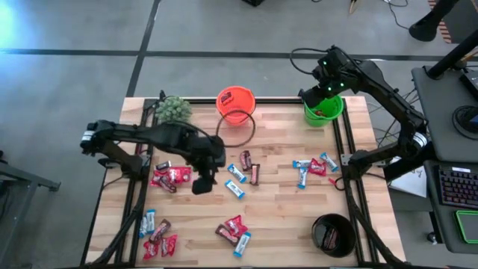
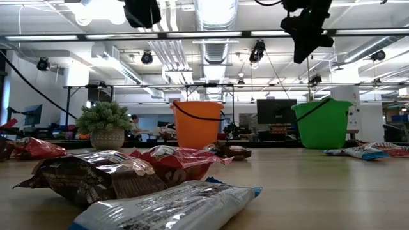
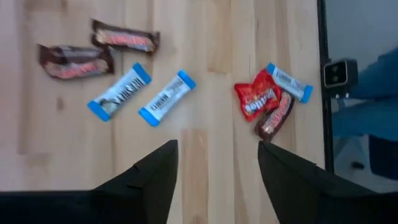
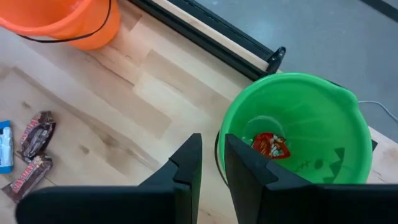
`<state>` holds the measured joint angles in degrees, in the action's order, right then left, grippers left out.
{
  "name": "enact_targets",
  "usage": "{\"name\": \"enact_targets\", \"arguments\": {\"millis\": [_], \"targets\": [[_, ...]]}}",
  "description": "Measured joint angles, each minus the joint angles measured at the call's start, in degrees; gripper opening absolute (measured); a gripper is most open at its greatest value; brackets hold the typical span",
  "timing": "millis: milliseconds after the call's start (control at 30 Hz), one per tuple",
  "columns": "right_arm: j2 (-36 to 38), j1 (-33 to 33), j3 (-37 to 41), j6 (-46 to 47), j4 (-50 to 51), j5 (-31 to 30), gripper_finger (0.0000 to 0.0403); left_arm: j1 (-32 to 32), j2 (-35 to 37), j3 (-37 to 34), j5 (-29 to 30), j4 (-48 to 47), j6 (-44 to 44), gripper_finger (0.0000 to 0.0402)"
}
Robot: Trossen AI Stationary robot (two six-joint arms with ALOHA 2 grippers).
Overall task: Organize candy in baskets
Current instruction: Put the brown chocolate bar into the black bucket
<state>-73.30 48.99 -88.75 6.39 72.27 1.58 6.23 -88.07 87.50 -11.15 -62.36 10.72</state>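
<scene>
Candy (image 1: pixel 235 181) scattered on table, one red bar in green basket (image 1: pixel 323 112).
Left gripper (image 3: pixel 214 171) half open, empty, above blue bars: could grab two. Right gripper (image 4: pixel 211 163) narrow, empty.

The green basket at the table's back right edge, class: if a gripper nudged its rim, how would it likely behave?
The green basket looks like thin plastic holding only one red candy, so it is probably light and would slide or tip. Its round rim may flex. The right gripper hangs just above that rim.
</scene>
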Motion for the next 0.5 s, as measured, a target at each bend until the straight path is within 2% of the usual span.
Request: {"name": "enact_targets", "arguments": {"millis": [167, 500], "targets": [[0.0, 0.0, 0.0, 0.0, 0.6, 0.0, 0.0059, 2.2, -4.4, 0.0, -1.9, -0.1, -1.1, 0.0222], [0.0, 0.0, 0.0, 0.0, 1.0, 0.0, 0.0059, 7.4, -11.8, 0.0, -3.5, 0.5, -5.4, 0.0211]]}}
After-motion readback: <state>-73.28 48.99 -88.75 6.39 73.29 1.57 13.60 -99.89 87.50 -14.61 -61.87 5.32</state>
